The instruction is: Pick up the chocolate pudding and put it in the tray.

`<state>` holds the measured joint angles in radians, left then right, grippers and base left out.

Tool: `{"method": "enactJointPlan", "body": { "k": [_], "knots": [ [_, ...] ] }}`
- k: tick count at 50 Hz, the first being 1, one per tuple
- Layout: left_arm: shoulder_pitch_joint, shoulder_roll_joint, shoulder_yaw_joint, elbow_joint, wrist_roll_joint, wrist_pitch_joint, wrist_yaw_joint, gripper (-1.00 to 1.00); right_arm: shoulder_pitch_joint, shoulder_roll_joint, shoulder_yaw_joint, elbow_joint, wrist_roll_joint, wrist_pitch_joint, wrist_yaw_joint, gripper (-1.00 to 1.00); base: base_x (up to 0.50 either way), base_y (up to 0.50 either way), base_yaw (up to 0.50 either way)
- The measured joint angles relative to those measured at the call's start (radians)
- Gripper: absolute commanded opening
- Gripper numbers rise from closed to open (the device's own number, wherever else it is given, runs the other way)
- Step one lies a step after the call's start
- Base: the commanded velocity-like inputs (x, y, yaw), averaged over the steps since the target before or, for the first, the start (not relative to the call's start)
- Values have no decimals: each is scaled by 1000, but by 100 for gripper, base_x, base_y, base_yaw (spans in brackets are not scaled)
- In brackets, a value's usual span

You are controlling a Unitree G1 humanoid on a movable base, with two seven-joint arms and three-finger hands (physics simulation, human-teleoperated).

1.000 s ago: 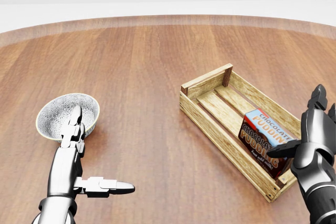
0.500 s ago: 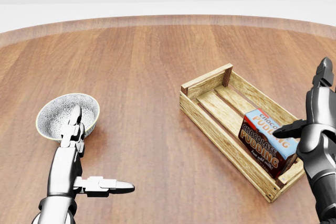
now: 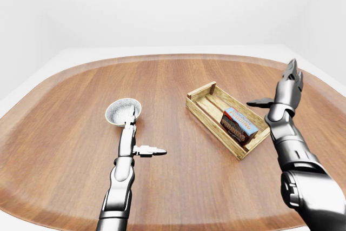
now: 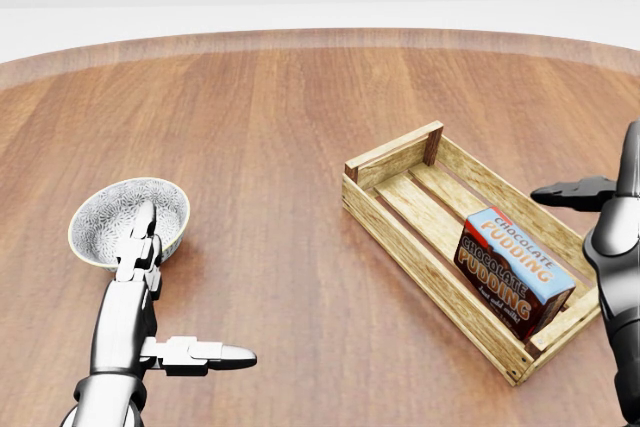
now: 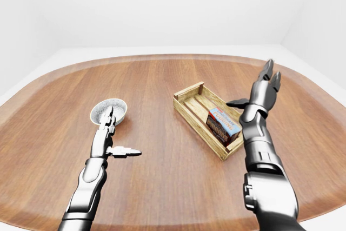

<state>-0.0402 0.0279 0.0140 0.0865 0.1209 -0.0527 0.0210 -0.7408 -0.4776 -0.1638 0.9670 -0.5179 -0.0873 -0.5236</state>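
A round bowl (image 4: 127, 218) sits on the wooden bench (image 4: 280, 147), toward the left of the head view and well apart from anything on the right. Its rim is pale cream, and its inside carries a fine grey-and-white speckled or lacy pattern. It stands upright, open side up, and nothing shows inside it. The bench has a warm reddish-brown top with lengthwise grain running up the view, and a rounded, slightly raised lighter edge that curves along the top of the head view. Beyond the edge lie a plain white floor (image 3: 59, 58) and pale walls (image 5: 162, 4).
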Motion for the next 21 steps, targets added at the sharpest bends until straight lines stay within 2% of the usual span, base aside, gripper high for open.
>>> {"method": "enactJointPlan", "body": {
  "k": [13, 21],
  "knots": [
    [0, 0, 0, -2, 0, 2, -1, 100, 50, 0, -56, -291, 97, 0, 3, 100, 0, 0, 0],
    [1, 0, 1, -4, 0, 4, -1, 100, 84, 11, -86, -497, 161, 0, 50, 100, 0, 0, 0]
  ]
}}
